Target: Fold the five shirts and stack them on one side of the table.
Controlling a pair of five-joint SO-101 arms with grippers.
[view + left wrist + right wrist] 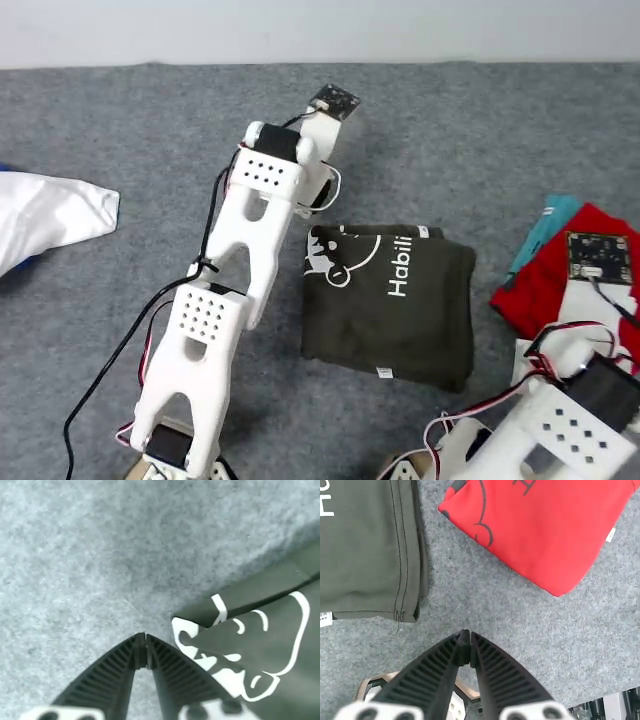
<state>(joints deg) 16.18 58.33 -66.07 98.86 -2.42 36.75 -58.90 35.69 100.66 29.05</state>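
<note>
**A:** Where's the dark olive shirt [390,300]?

**B:** Middle of the bench [480,130], folded into a near-square pad, so there's no clear long axis. It sits a little askew to the bench edge. The white lettering runs from the near side toward the far side. A white animal print is on the far corner, closest to the left arm [250,250].

**A:** What's around it?

**B:** Red shirt [530,290], folded, off to the right, with a strip of grey felt between the two. An edge of a teal shirt [545,225] peeks from under the red one on the far side. White shirt [50,215] lies loose at the left edge, well apart. The right arm [575,420] overhangs part of the red one.

**A:** Hands?

**B:** Left arm is stretched out across the bench. Left hand [145,639] has its fingers pressed together, gripping nothing, tips down over bare felt just beside the printed corner. Right hand [470,635] is pressed together too and empty. It's over the felt between olive and red, near the olive shirt's hemmed corner.
</note>
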